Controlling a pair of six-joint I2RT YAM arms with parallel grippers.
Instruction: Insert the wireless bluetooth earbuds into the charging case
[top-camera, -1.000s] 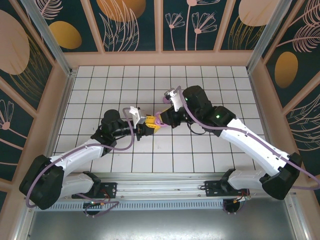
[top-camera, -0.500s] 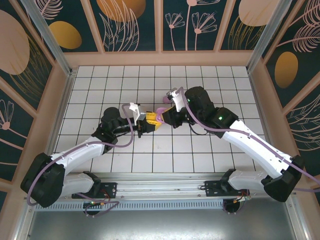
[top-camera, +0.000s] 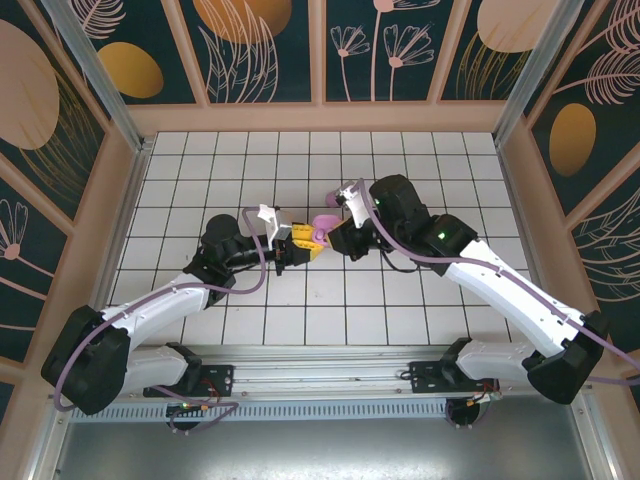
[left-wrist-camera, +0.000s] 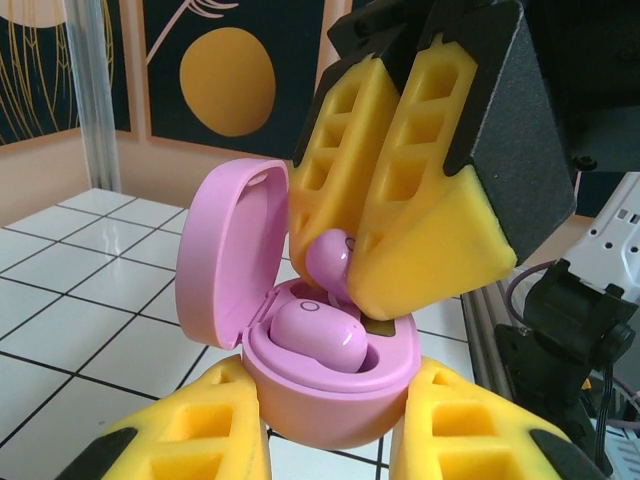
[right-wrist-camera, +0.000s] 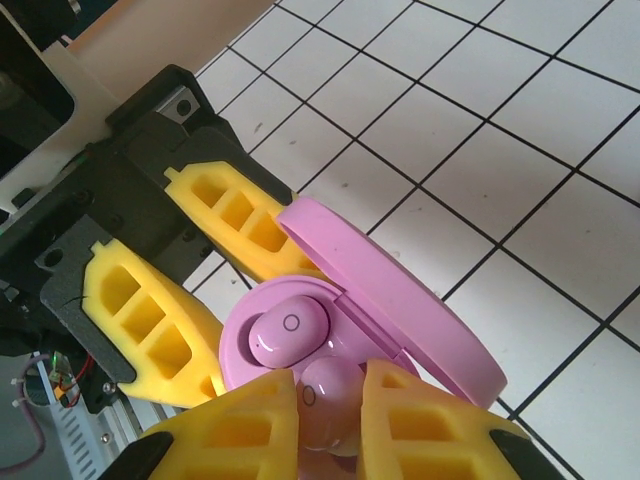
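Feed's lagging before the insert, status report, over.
Left gripper shut on open charging case. Right gripper shut on an earbud at the case mouth. Second earbud already seated. Nothing in the way.

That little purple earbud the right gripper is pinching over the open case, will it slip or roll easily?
Probably slippery: the earbud looks glossy and rounded, pinched only at the tip of the right gripper, so it could squirt out. It holds its shape in the pinch, so it is likely rigid, and light. Dropped outside the charging case, it would probably roll.
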